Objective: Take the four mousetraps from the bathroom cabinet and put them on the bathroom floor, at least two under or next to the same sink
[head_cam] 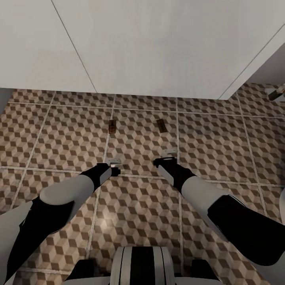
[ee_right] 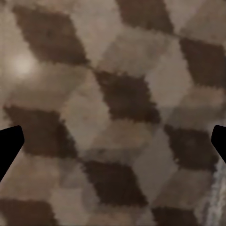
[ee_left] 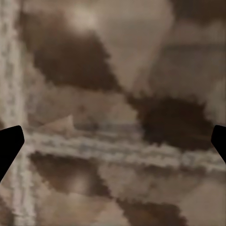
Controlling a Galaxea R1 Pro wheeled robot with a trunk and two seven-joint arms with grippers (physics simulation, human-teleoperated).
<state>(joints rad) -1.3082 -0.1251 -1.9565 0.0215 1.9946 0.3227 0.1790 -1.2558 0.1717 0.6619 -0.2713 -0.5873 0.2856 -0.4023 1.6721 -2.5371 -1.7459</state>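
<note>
Mousetraps: two in the head view, both lying flat on the bathroom floor (head_cam: 221, 138). The left mousetrap (head_cam: 112, 126) lies just beside a pale grout line; the right mousetrap (head_cam: 161, 125) lies on the same tile, well apart from the first. Both sit a little way out from the foot of the white unit.
White unit: a large flat white front (head_cam: 158, 43) fills the upper part of the head view, with thin seams running across it and its lower edge meeting the tiles. Whether this is the sink I cannot tell.
Left hand: the left hand (head_cam: 114, 161) hangs low over the floor, near a crossing of grout lines and short of the left mousetrap. In the left wrist view its two dark fingertips (ee_left: 10, 146) stand at opposite edges of the picture, spread wide, with nothing between them but blurred tile and grout.
Right hand: the right hand (head_cam: 169, 152) hangs low over the floor, short of the right mousetrap. In the right wrist view its fingertips (ee_right: 10, 146) are likewise spread wide, with bare cube-patterned tile between them.
Arms: two, both reaching forward and down, side by side and apart.
Far right edge: one small pale fitting (head_cam: 277, 92), too small to make out.
</note>
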